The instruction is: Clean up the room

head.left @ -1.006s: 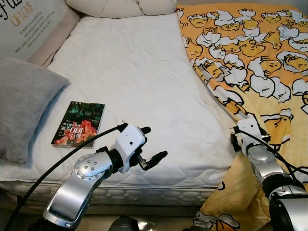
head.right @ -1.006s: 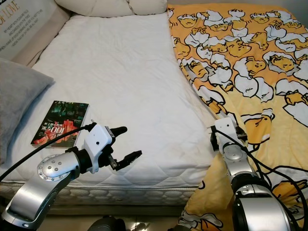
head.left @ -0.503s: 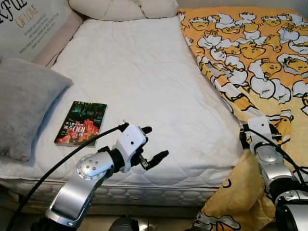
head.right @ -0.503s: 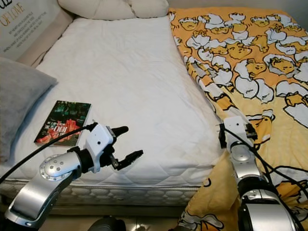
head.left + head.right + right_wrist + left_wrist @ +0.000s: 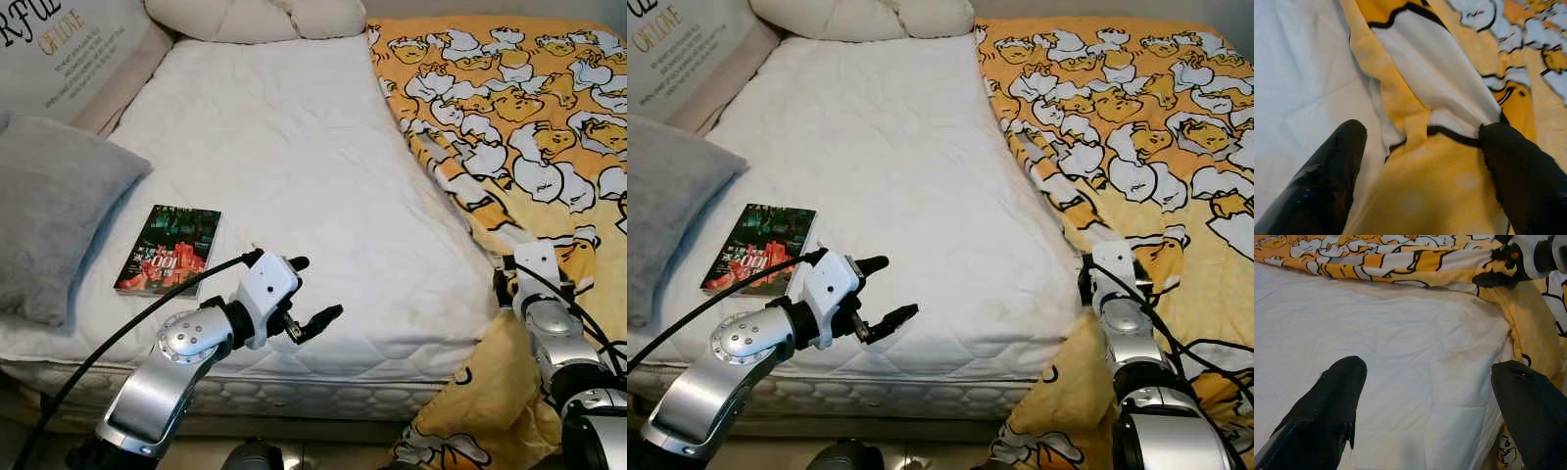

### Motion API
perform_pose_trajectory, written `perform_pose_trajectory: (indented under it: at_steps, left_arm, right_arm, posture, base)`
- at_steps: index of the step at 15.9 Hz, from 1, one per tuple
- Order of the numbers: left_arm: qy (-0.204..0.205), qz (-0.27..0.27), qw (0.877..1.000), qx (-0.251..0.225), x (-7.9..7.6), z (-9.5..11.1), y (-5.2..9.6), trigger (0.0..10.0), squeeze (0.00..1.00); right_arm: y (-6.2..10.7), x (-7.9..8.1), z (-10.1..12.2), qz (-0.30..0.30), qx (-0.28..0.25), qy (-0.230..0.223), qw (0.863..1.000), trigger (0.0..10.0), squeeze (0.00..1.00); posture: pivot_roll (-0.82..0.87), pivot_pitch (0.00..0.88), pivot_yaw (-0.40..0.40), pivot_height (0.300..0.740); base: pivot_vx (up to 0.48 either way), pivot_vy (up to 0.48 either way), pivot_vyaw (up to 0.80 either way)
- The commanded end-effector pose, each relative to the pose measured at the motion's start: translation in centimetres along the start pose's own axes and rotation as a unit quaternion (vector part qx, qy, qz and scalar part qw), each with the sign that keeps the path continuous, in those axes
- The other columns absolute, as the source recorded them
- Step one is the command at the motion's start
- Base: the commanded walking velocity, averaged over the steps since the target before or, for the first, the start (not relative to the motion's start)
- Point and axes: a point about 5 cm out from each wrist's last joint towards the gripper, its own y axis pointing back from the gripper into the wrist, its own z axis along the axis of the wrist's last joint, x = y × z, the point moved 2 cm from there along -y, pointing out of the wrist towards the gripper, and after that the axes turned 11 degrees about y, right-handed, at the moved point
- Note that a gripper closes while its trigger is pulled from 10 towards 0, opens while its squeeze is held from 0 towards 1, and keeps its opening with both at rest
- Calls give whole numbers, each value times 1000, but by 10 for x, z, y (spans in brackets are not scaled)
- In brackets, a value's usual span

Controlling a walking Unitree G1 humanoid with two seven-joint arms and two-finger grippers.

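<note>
While the left end effector hovers spread and empty over the mattress, the right end effector straddles the blanket, fingers apart.

We've got a white quilted mattress here, stitched in a faint diamond pattern. Over its right side lies a bright yellow blanket, printed all over with white-and-yellow cartoon figures outlined in black. At the left edge we see a plain grey pillow, and beside it a book with a dark green cover and red-and-white lettering. Up at the head, two cream pillows. In the top left corner, a pale cushion carries black and orange lettering. Our arms are silver with white wrists; the left gripper has black fingers, and the right gripper has black fingers too.
</note>
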Motion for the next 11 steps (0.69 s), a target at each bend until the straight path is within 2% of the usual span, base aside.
perform_pose_trajectory:
  at_steps: [1, 6, 11]
  left_arm:
    - [-6, -1, 1000, 2, 1, 0, -1, 10000, 0]
    - [-7, -4, 1000, 4, 1, -2, -2, 10000, 0]
    - [-11, -2, 1000, -1, 4, 2, -4, 10000, 0]
  right_arm:
    - [1, -3, -9, 3, 20, -11, 1000, 0, 0]
    - [1, -4, -14, 8, 36, -24, 999, 0, 0]
    - [2, 1, -17, 19, 40, -21, 999, 0, 0]
  posture:
    - [56, 26, 29, 740]
    - [58, 17, 36, 740]
    - [56, 4, 34, 740]
  base:
    - [0, 0, 0]
    - [0, 0, 0]
    - [0, 0, 0]
